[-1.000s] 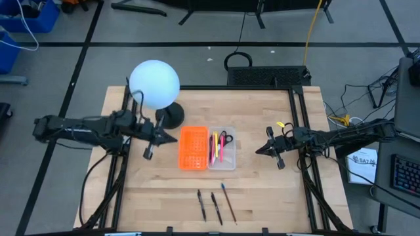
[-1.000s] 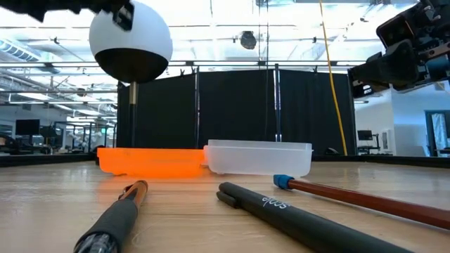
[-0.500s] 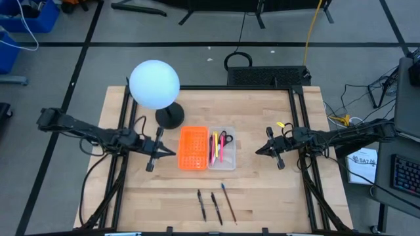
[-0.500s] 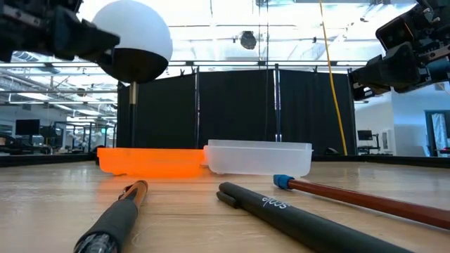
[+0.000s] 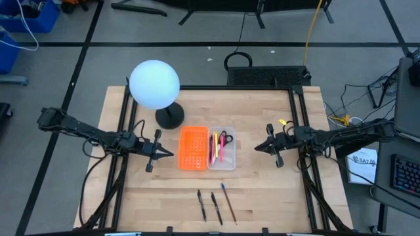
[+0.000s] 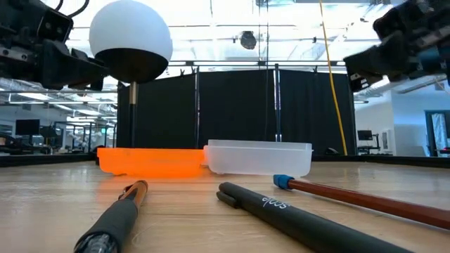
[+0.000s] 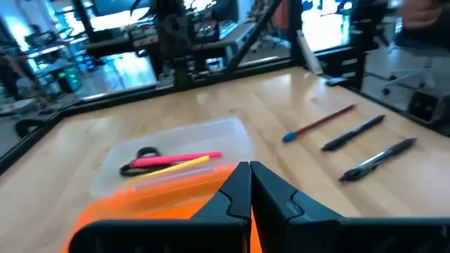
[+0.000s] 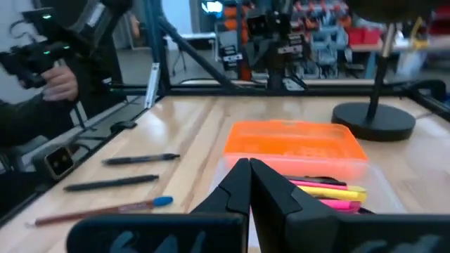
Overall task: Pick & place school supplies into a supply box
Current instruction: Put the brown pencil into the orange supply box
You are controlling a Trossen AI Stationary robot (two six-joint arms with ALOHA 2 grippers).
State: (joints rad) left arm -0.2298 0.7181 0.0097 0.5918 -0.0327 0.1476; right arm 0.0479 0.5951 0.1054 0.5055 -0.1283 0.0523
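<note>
The clear supply box (image 5: 222, 149) sits mid-table beside the orange perforated piece (image 5: 193, 149). In it lie the black-handled scissors (image 7: 144, 156), a pink-red pen (image 7: 177, 160) and a yellow pencil (image 7: 176, 166). Two black pens (image 5: 201, 204) (image 5: 216, 208) and a blue-tipped brown pencil (image 5: 228, 202) lie flat near the table's near edge. My left gripper (image 5: 169, 153) hovers shut just left of the orange piece. My right gripper (image 5: 258, 149) hovers shut right of the box. Both hold nothing.
A lamp with a white globe (image 5: 154, 84) on a round black base (image 5: 170, 117) stands at the far left, behind the orange piece. Bare wood lies between the box and the pens. A person's hand (image 8: 60, 81) shows beyond the table in the right wrist view.
My left arm has stretched out lower; its gripper has slid slightly toward the near edge and stays left of the orange piece. The right gripper has barely shifted. No supplies have moved.
</note>
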